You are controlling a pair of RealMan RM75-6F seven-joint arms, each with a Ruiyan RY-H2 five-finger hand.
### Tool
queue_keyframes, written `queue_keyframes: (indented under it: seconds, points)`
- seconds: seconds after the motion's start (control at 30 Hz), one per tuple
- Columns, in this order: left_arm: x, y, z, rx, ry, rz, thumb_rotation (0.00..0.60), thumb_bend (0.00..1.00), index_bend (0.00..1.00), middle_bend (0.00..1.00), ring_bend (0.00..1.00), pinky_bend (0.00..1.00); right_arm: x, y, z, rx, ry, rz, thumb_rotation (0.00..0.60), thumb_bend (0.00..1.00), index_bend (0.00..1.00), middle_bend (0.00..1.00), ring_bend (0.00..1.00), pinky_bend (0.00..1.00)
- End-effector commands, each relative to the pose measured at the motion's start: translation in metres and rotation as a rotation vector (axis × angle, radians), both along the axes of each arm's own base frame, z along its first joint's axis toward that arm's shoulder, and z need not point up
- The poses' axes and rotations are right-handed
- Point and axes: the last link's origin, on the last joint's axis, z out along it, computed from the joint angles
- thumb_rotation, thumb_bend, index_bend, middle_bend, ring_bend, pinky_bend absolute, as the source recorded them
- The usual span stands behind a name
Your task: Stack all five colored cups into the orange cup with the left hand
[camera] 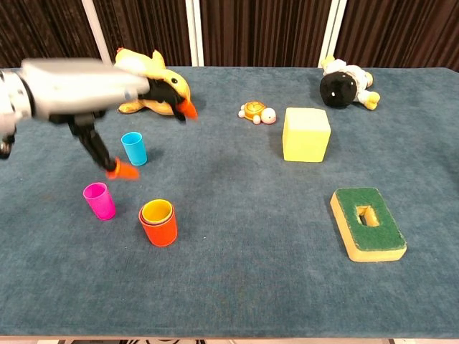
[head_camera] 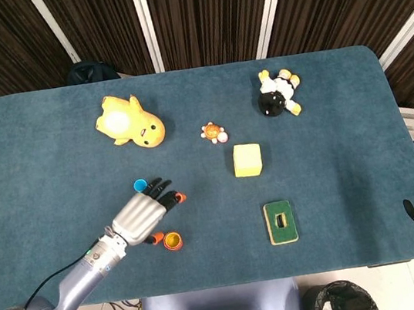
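On table, one blue cup, one pink cup

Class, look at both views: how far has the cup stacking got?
Done: a yellow cup sits inside the orange cup. In hand: nothing plainly; the left hand hovers above the cups. Left: the pink cup and blue cup stand loose; other cups aren't visible.
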Motion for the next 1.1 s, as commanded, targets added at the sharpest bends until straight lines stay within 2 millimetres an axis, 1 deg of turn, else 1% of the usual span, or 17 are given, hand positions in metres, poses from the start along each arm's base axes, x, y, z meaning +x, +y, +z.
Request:
queue_keyframes:
  seconds: [0.03, 0.17, 0.27, 0.3, 0.43, 0.53, 0.73, 0.93, 1.1]
  points:
    - [-0.013, 0.016, 0.012, 0.111, 0.017, 0.026, 0.6, 0.17, 0.19, 0.19, 0.0, 0.08, 0.0, 0.0, -0.001, 0.002, 0.001, 0.0, 0.6, 0.37, 0.05, 0.04, 0.07, 0.0]
    - [-0.021, 0.033, 0.015, 0.155, 0.033, 0.082, 0.6, 0.17, 0.2, 0.19, 0.0, 0.08, 0.001, 0.0, -0.003, 0.008, 0.006, -0.001, 0.6, 0.37, 0.05, 0.04, 0.07, 0.0]
    - [-0.022, 0.044, 0.015, 0.179, 0.032, 0.111, 0.6, 0.17, 0.24, 0.21, 0.03, 0.08, 0.001, -0.001, -0.004, 0.011, 0.008, -0.003, 0.6, 0.37, 0.05, 0.04, 0.07, 0.0]
    - [-0.022, 0.05, 0.015, 0.198, 0.037, 0.123, 0.6, 0.17, 0.25, 0.22, 0.04, 0.08, 0.001, -0.001, -0.005, 0.013, 0.01, -0.002, 0.6, 0.37, 0.05, 0.04, 0.07, 0.0]
    - [-0.025, 0.067, 0.009, 0.249, 0.076, 0.174, 0.6, 0.17, 0.26, 0.23, 0.04, 0.08, 0.001, -0.001, -0.006, 0.015, 0.011, -0.003, 0.6, 0.37, 0.05, 0.04, 0.07, 0.0]
    - [-0.027, 0.074, 0.003, 0.275, 0.123, 0.215, 0.6, 0.17, 0.27, 0.23, 0.04, 0.08, 0.001, -0.001, -0.005, 0.01, 0.009, -0.004, 0.6, 0.37, 0.05, 0.04, 0.07, 0.0]
    - [-0.031, 0.081, -0.015, 0.258, 0.14, 0.304, 0.6, 0.17, 0.27, 0.22, 0.04, 0.08, 0.001, -0.001, -0.002, -0.003, 0.003, -0.002, 0.6, 0.37, 0.05, 0.04, 0.07, 0.0]
    - [-0.04, 0.078, -0.032, 0.213, 0.149, 0.327, 0.6, 0.17, 0.27, 0.22, 0.04, 0.08, 0.0, -0.001, -0.002, -0.004, 0.001, -0.002, 0.6, 0.37, 0.05, 0.04, 0.07, 0.0]
    - [-0.042, 0.077, -0.04, 0.18, 0.127, 0.343, 0.6, 0.17, 0.29, 0.22, 0.04, 0.08, 0.0, -0.001, -0.002, 0.0, 0.002, -0.004, 0.6, 0.37, 0.05, 0.04, 0.07, 0.0]
